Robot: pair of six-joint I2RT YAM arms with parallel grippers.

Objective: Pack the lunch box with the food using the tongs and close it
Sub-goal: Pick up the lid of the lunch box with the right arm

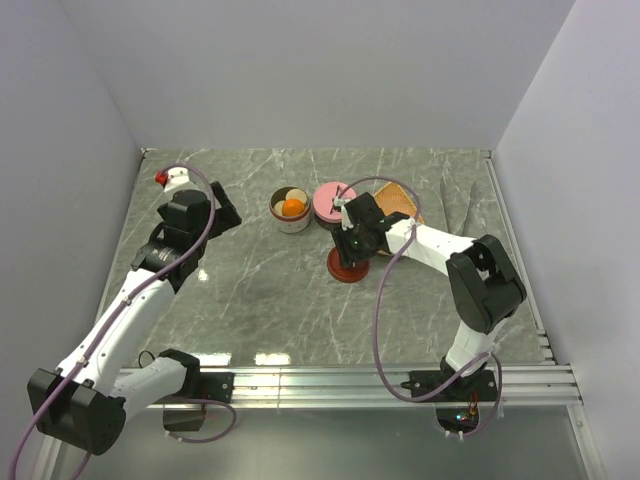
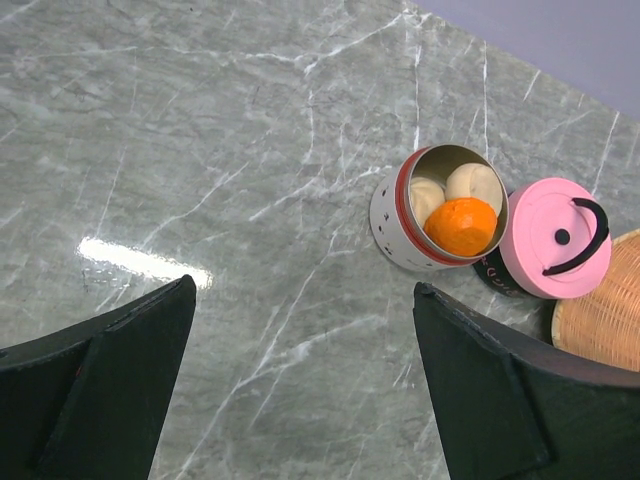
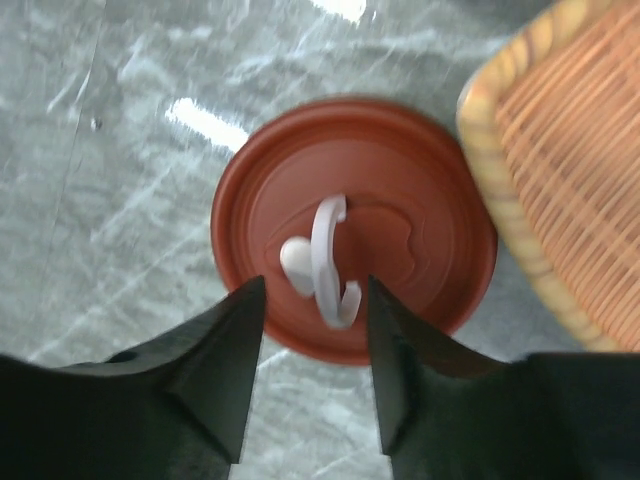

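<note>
Left claw (image 2: 305,290) spread wide, left of tin (image 2: 395,225) holding orange ball (image 2: 460,225). Right claw (image 3: 310,290) half-spread astride white handle (image 3: 325,235) on red lid (image 3: 410,190), right of tin.

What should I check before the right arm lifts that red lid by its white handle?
1. Right gripper straddles the white handle of the red lid: ok.
2. Grip closed on handle: not ok, gaps show either side.
3. Woven tray clear of lid: cannot tell.
4. Left gripper open, away from the open tin: ok.
5. Food in tin: ok, two cream balls, one orange ball.
6. Tongs located: cannot tell, not visible.
</note>
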